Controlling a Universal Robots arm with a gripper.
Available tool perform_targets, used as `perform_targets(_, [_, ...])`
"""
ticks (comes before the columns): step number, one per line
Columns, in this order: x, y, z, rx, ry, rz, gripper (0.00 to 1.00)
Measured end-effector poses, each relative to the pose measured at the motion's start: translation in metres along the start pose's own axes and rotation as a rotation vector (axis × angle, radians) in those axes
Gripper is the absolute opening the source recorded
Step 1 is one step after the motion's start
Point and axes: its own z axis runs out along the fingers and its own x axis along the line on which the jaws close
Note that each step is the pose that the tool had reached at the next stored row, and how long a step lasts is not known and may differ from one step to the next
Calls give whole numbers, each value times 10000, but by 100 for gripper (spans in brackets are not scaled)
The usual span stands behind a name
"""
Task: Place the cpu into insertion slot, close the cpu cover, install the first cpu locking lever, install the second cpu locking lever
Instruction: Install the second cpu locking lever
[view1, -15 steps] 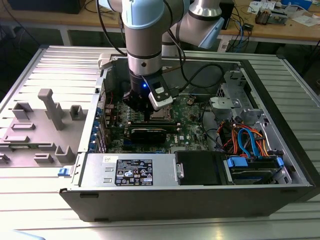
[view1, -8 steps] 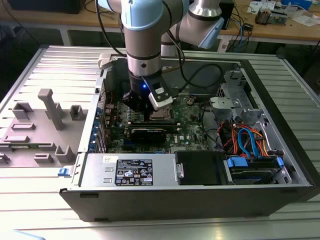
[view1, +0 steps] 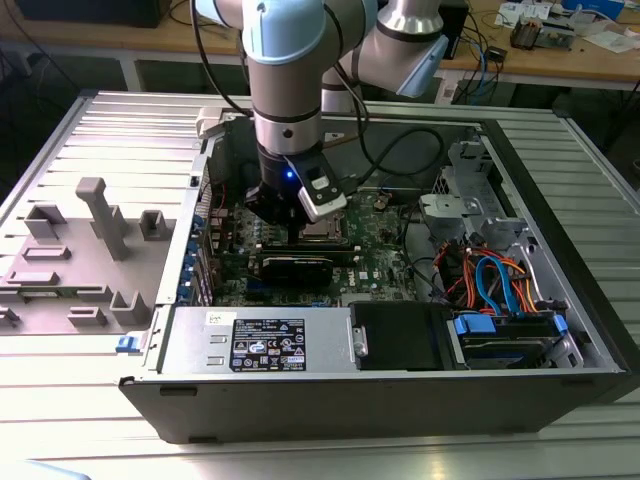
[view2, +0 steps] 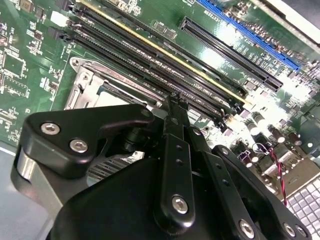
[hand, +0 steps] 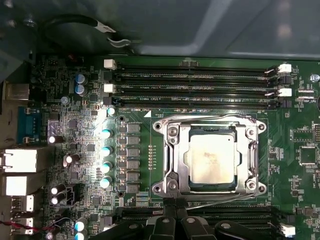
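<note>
You have the cpu (hand: 212, 161) already seated in the insertion slot (hand: 172, 172), flat and square to its frame, with its dull metal top fully exposed in the first wrist view. The cpu cover (hand: 248, 159) appears to lie down around it as a silvery frame with the chip showing through its cut-out; whether it is latched I cannot tell. A thin wire lever runs along the socket edge nearest the gripper, and I cannot confirm from these views that either lever is hooked.

The gripper (hand: 174, 224) sits low over the motherboard (hand: 85, 75), inside the open computer case (view1: 400, 395). In the first wrist view its black fingers (hand: 165, 227) stand close together at the socket edge that faces the lower memory slots (hand: 195, 85), just beside the frame and not over the chip. They hold nothing that I can see. In the second wrist view the fingertips (view2: 172, 107) meet in a narrow point, and the socket lies to the left of them.

The relation that matters to you: the socket lies right beside the fingertips, between the banks of memory slots, whose long axis runs parallel to the socket edge the gripper faces. In the exterior view the gripper (view1: 297, 228) hangs beside the socket, near the middle of the board.
</note>
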Motion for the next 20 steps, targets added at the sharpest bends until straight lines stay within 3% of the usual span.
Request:
perform_targets(10, [23,10,52,-99,-1,7,11])
perform_targets(13, [25,10,56,-186,-2,10,11])
perform_targets(15, [32,10,59,-317,-8,17,11])
perform_targets(20, [32,9,44,-329,-9,18,11])
